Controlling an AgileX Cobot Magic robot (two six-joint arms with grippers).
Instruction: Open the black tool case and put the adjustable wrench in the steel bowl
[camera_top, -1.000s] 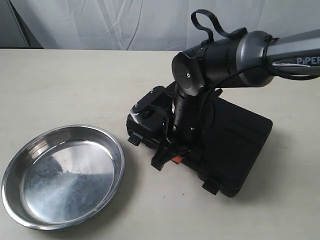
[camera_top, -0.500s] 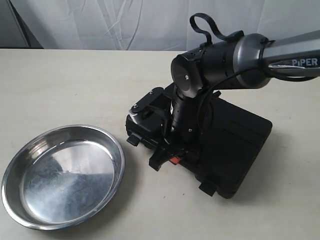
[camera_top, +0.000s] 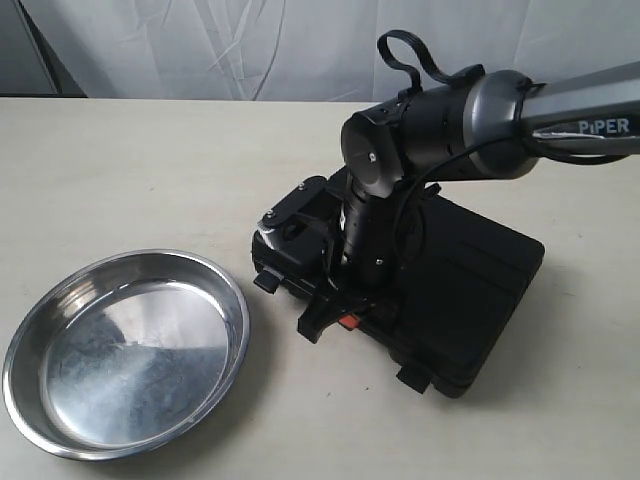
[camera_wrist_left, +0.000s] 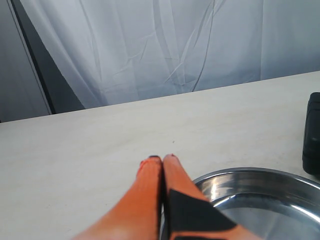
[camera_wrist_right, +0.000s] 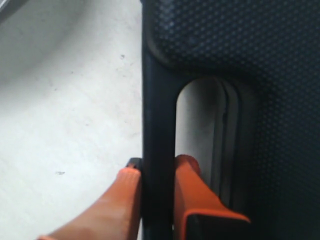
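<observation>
Since the case (camera_top: 480, 270) looks stiff, light plastic, its handle bar (camera_wrist_right: 159, 100) gives the best hold; right hand (camera_wrist_right: 159, 169) clamps it, left hand (camera_wrist_left: 162, 165) pressed together.

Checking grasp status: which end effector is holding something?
The right end effector, clamped on the black tool case handle; the left end effector is shut, empty.

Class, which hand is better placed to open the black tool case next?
Right: the right hand grips the black tool case by its handle; the left hand is shut near the steel bowl.
</observation>
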